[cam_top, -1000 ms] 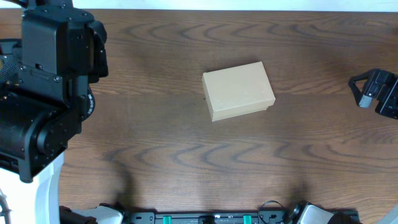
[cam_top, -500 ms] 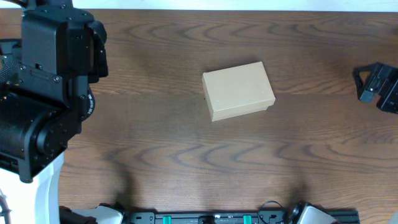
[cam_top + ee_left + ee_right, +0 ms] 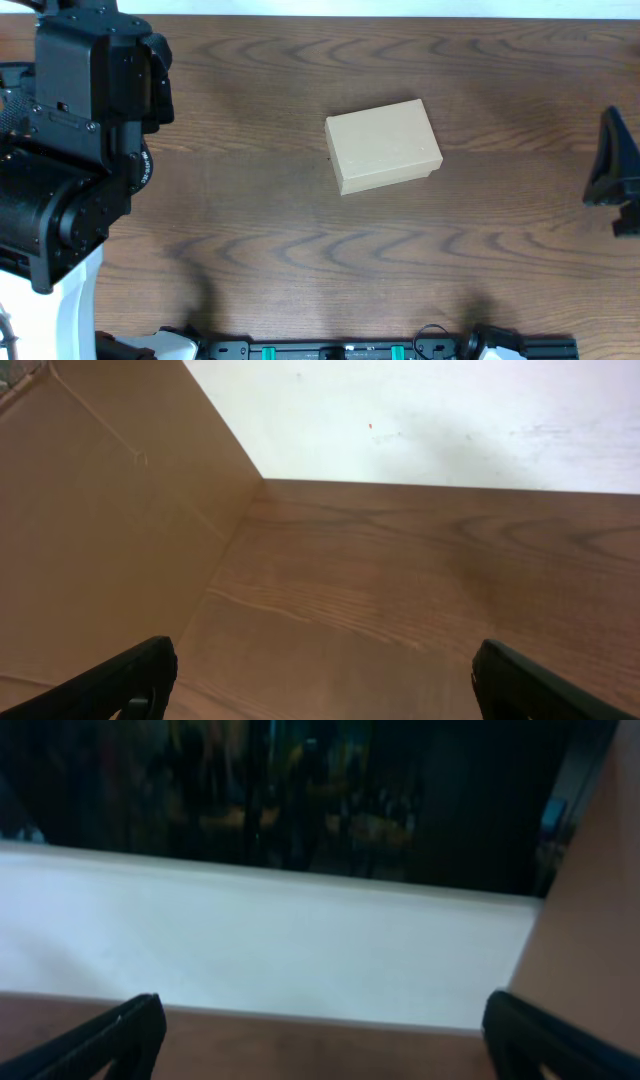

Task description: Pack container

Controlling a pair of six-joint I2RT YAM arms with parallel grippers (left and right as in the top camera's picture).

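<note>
While container (image 3: 384,146) lies shut near centre of table (image 3: 300,270), long axis roughly left-to-right, right pincer (image 3: 325,1042) hangs by right edge, left pincer (image 3: 325,685) by left edge. Both gape wide, empty. Neither clearly nearer.

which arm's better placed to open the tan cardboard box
Left, probably: the left gripper, open, faces the wooden table; the right gripper faces past its edge. The closed tan cardboard box lies roughly midway.
</note>
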